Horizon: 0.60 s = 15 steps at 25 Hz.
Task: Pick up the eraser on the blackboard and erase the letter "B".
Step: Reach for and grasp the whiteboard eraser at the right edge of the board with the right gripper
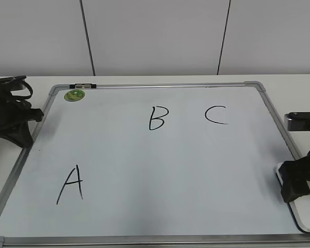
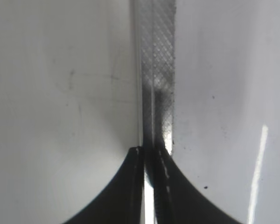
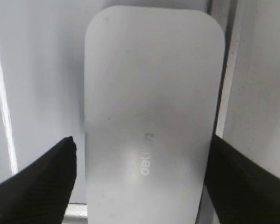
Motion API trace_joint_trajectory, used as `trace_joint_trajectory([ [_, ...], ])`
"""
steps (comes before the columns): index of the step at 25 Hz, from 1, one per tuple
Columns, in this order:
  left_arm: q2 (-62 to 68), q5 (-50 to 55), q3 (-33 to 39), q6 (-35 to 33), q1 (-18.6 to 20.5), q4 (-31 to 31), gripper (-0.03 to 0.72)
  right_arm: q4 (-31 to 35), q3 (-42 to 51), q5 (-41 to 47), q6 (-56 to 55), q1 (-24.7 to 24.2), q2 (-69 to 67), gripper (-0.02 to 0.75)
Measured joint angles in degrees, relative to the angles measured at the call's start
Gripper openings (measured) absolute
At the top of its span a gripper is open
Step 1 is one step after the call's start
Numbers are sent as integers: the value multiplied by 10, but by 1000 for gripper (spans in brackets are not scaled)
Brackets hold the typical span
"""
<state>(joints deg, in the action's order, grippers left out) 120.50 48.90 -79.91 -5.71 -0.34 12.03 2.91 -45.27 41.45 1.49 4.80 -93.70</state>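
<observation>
Eraser point(image 3: 151, 116) sits at blackboard's point(image 1: 144, 170) right edge, between my right hand's point(image 3: 142, 161) spread fingers — not yet gripped. Letter "B" point(image 1: 156, 118) intact. Left hand point(image 2: 151, 154) closed, idle.

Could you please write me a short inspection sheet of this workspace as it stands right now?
Surface: white table, with the blackboard lying flat on it.
Job's things: letter "B" unerased; eraser at the board's right edge.
Clutter: green sticker and a small clip at the board's top left; letters A and C.
Grippers: left gripper at the board's left frame, jaws together; right gripper has jaws open on either side of the eraser.
Cables: nothing seen.
Surroundings: white panelled wall.
</observation>
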Motion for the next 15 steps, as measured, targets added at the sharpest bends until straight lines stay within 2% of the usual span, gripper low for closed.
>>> trace_joint_trajectory([
  [3, 0, 0, 0, 0, 0, 0, 10, 0, -1, 0, 0, 0, -2, 634],
  [8, 0, 0, 0, 0, 0, 0, 10, -3, -1, -1, -1, 0, -3, 553],
  [15, 0, 0, 0, 0, 0, 0, 10, -4, -2, -1, -2, 0, -3, 544],
])
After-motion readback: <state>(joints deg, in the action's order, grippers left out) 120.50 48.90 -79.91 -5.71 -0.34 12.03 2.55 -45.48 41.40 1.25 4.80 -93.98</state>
